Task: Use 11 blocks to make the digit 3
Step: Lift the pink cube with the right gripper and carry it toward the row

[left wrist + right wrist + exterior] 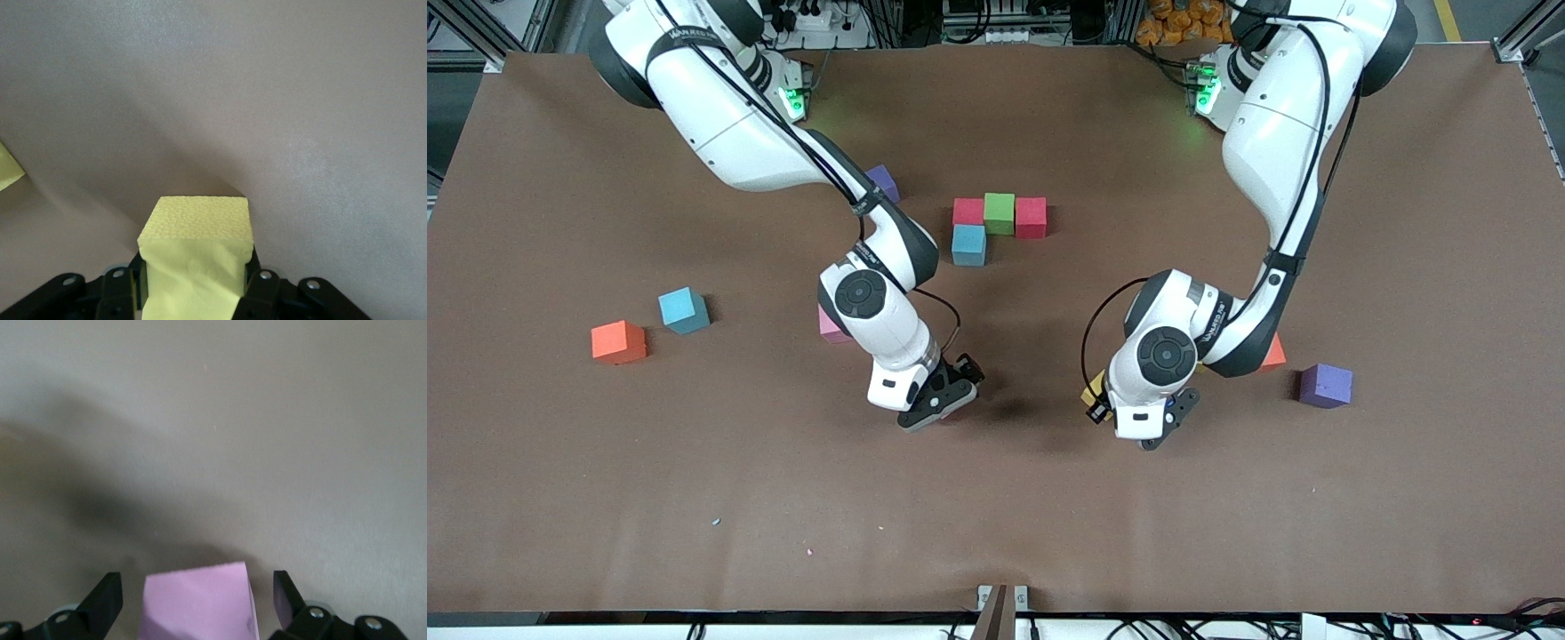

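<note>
The left gripper (193,293), fingers clamped on a yellow block (195,257), and the right gripper (197,603), fingers apart either side of a pink block (197,603), show their loads most clearly in the wrist views; upper-centre of the front view, red (967,212), green (1000,213), red (1031,217) and light blue (968,244) blocks sit on the brown table (694,498).

My brown bench (996,516) carries a cluster in the upper middle of the frame: red block (967,212), green block (1000,213) and second red block (1031,217) in a touching row, with a light blue block (968,244) just below the first. Mid-frame toward my right arm's end lie a second blue block (683,309) and an orange block (618,342), and toward my left arm's end a purple block (1325,385).
</note>
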You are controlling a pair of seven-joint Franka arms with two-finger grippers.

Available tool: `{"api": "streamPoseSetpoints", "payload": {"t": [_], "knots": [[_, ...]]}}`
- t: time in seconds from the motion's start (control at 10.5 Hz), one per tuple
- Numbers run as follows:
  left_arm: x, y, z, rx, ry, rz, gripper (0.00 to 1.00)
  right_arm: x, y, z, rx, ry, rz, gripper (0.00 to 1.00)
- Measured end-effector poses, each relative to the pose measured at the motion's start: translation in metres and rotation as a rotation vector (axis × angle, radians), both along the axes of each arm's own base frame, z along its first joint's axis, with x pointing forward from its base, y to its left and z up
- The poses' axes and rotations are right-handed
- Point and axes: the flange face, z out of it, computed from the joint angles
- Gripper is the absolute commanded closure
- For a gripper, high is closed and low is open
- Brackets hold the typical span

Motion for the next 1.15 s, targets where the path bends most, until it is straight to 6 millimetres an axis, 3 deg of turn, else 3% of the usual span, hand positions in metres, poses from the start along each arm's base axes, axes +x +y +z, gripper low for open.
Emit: {"api": "streamPoseSetpoints", "payload": {"t": [0.29,0.38,0.48,0.67,0.76,1.15], "knots": [[0.0,0.0,0.0,0.0,0.0,0.0,1.0,-0.007,0.005,-0.004,-0.038,0.055,0.009,0.01],[0.0,0.0,0.0,0.0,0.0,0.0,1.0,-0.008,0.006,-0.004,-0.039,0.055,0.01,0.12],[0.0,0.0,0.0,0.0,0.0,0.0,1.0,-0.008,0.005,-0.004,-0.039,0.056,0.01,0.31],[0.0,0.0,0.0,0.0,0.0,0.0,1.0,-0.007,0.004,-0.004,-0.04,0.055,0.008,0.87],[0.0,0.0,0.0,0.0,0.0,0.0,1.0,-0.006,0.004,-0.003,-0.038,0.053,0.006,1.0],[0.0,0.0,0.0,0.0,0.0,0.0,1.0,0.0,0.013,0.022,0.011,0.036,-0.03,1.0]]}}
